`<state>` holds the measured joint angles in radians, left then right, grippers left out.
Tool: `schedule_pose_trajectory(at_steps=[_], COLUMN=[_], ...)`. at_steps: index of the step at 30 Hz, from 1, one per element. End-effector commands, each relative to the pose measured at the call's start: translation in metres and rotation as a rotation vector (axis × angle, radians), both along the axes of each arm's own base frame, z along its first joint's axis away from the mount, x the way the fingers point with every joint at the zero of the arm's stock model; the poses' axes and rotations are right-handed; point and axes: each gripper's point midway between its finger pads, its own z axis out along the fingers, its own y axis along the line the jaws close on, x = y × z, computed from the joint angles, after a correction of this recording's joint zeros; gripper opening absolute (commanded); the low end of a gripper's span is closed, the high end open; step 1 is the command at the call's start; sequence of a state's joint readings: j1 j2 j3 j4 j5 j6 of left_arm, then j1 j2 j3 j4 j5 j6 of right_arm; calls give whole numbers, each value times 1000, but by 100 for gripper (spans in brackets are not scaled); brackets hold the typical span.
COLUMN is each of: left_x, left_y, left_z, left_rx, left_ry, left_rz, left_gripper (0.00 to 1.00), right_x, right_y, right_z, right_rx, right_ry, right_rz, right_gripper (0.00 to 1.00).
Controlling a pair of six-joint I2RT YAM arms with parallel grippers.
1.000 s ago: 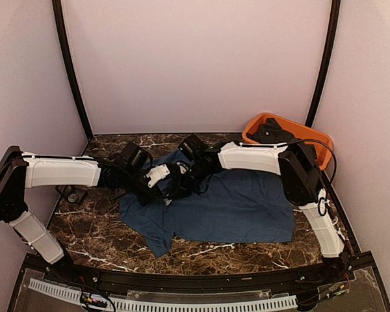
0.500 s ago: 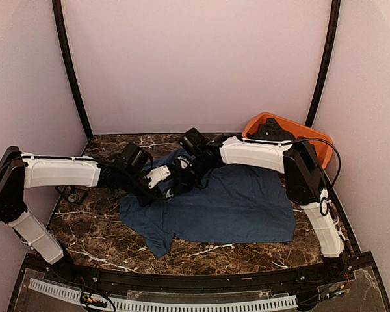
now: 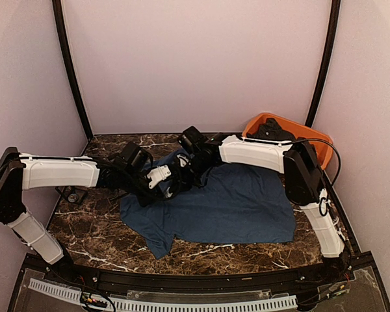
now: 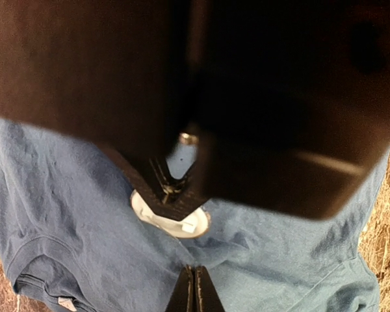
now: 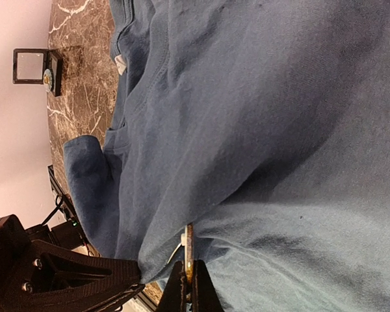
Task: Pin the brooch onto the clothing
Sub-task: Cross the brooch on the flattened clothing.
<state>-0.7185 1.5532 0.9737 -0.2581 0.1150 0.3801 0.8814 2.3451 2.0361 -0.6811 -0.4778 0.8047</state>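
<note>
The clothing (image 3: 234, 201), a navy T-shirt, lies spread over the marble table. Both grippers meet at its upper left part. My right gripper (image 5: 189, 279) is shut on the brooch (image 5: 189, 247), a white oval disc seen edge-on and pressed against a raised fold of cloth. In the left wrist view the brooch (image 4: 182, 224) shows its white back against the clothing (image 4: 71, 195), under the right gripper's dark fingers (image 4: 169, 188). My left gripper (image 4: 195, 286) is shut on a pinched fold of the shirt just beside the brooch. The pin itself is hidden.
An orange tub (image 3: 323, 151) with a dark garment (image 3: 273, 133) stands at the back right corner. A small black open box (image 3: 71, 194) sits on the marble left of the shirt, also in the right wrist view as the box (image 5: 36, 67).
The right arm's wrist has shifted slightly toward the back, and the two grippers have stayed about as close together over the shirt. Both stay shut.
</note>
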Motion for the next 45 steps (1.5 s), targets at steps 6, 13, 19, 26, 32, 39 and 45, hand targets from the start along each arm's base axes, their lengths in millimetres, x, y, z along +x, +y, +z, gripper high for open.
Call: schedule_pose_trajectory(at_steps=[6, 13, 19, 26, 32, 39, 45], left_x=[-5, -3, -1, 1, 1, 1, 3], left_y=[2, 4, 7, 11, 10, 11, 13], left_z=[0, -4, -8, -11, -12, -11, -11], left_rx=[5, 22, 45, 65, 64, 69, 74], left_ry=[2, 0, -1, -4, 1, -5, -10], left_rz=[4, 16, 26, 40, 41, 44, 52], left_gripper=[1, 1, 1, 1, 1, 1, 1], right_x=[-11, -21, -24, -31, -36, -38, -44], right_y=[18, 20, 18, 17, 17, 18, 21], right_z=[9, 14, 19, 22, 25, 32, 40], right_rx=[51, 72, 82, 97, 112, 134, 164], right_ry=[-15, -8, -14, -10, -8, -7, -6], right_rz=[50, 81, 92, 114, 134, 147, 171], right_gripper=[0, 0, 0, 0, 0, 0, 0])
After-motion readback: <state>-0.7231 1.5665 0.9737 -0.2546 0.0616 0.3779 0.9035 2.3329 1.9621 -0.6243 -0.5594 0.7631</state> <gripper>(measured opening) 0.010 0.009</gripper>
